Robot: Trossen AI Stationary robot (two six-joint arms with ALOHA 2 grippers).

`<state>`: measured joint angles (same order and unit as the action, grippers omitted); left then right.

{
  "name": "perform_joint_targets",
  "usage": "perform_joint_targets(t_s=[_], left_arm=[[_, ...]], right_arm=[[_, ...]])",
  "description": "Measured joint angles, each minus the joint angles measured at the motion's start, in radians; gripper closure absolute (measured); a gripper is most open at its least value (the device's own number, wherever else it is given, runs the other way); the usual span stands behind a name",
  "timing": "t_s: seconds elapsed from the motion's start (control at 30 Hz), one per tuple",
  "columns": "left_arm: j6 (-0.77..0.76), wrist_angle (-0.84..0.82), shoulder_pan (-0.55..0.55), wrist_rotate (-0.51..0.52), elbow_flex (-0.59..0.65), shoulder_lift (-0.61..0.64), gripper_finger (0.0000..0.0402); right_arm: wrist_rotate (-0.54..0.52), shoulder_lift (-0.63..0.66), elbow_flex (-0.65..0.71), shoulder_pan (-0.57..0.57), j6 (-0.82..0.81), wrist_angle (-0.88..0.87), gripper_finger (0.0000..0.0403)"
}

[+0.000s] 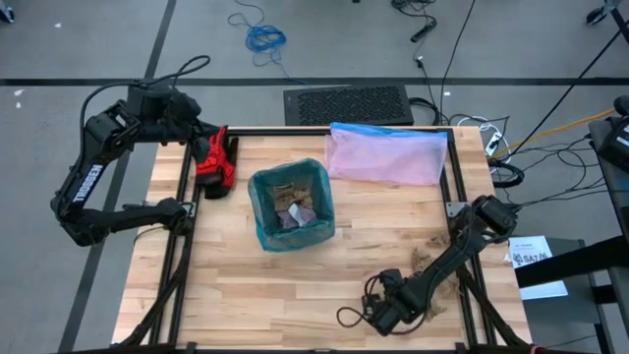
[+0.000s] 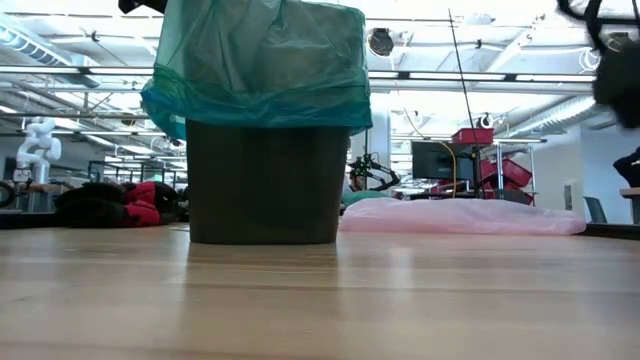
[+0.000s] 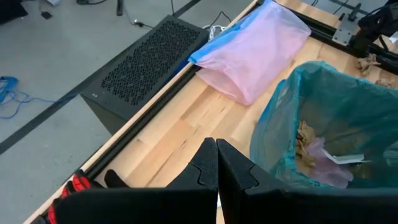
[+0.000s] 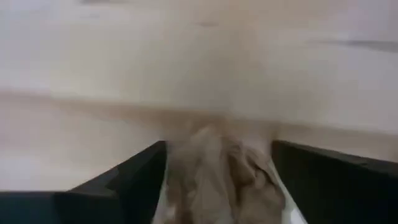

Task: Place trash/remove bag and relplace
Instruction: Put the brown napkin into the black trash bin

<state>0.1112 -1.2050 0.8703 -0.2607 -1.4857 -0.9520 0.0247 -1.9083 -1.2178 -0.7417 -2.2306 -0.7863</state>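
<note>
Bag [image 1: 291, 211] lines the dark bin [image 2: 265, 180] at mid-table, its teal rim folded over the top.

We note crumpled paper and scraps inside it. We find the right gripper [image 4: 217, 180] low over the table's near right part, fingers spread wide either side of a brown crumpled paper [image 4: 214, 177], not closed on it. We find the left gripper [image 3: 217, 163] pressed fully together, empty, at the far left edge beside a red and black glove. A pink bag [image 1: 385, 154] lies behind the bin.

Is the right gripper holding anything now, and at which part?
Nothing is held. The right gripper stands open around a crumpled brown paper on the table.
</note>
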Motion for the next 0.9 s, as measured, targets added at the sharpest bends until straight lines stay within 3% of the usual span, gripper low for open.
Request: perform_joint_targets(t_s=[0.1, 0.23, 0.27, 0.43, 0.63, 0.77, 0.9], left_arm=[[0.000, -0.001, 0.000, 0.000, 0.000, 0.000, 0.0402], [0.000, -0.001, 0.000, 0.001, 0.000, 0.000, 0.0402], [0.000, -0.001, 0.000, 0.001, 0.000, 0.000, 0.0402], [-0.001, 0.000, 0.000, 0.002, 0.000, -0.002, 0.0402], [-0.002, 0.024, 0.000, 0.007, 0.000, -0.012, 0.0402], [-0.027, 0.032, 0.000, 0.008, 0.000, -0.016, 0.0402], [-0.027, 0.066, 0.000, 0.008, 0.000, -0.017, 0.0402]], right_arm=[[0.028, 0.008, 0.041, 0.027, -0.001, 0.043, 0.0200], [0.035, 0.010, 0.038, 0.068, 0.078, 0.061, 0.0360], [0.025, 0.008, 0.027, 0.081, 0.110, 0.061, 0.0379], [-0.065, 0.011, -0.086, 0.179, 0.251, 0.077, 0.0398], [-0.094, 0.046, -0.354, 0.310, 0.498, 0.019, 0.0401], [-0.114, 0.078, -0.596, 0.372, 0.657, -0.145, 0.0401], [-0.213, 0.091, -0.850, 0.457, 0.825, -0.338, 0.0402]])
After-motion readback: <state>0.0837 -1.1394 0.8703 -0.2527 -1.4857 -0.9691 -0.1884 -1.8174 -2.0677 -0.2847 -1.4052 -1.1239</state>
